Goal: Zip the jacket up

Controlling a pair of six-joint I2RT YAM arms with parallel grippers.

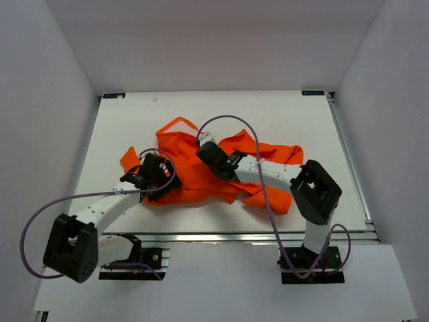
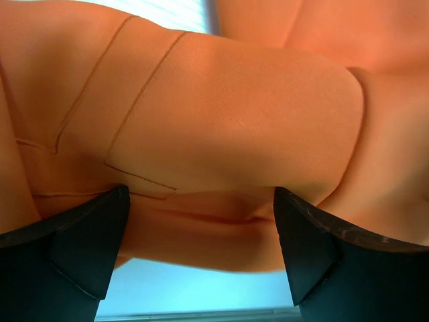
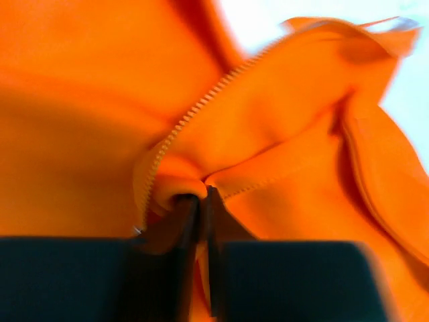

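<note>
The bright orange jacket [image 1: 201, 171] lies crumpled in the middle of the white table [image 1: 281, 114]. My left gripper [image 1: 153, 176] rests at its left side, open. In the left wrist view its fingers [image 2: 100, 228] stand wide apart with a stitched fold of the jacket [image 2: 221, 134] bulging just beyond them. My right gripper [image 1: 211, 157] sits on the jacket's middle. In the right wrist view this gripper [image 3: 201, 198] is shut on a fold of the jacket [image 3: 281, 121] right beside the pale zipper teeth [image 3: 194, 111]. The zipper pull is not visible.
White walls [image 1: 60, 80] enclose the table on three sides. A metal rail [image 1: 234, 236] runs along the near edge, between the table and the arm bases. Purple cables [image 1: 231, 121] loop over the jacket from both arms.
</note>
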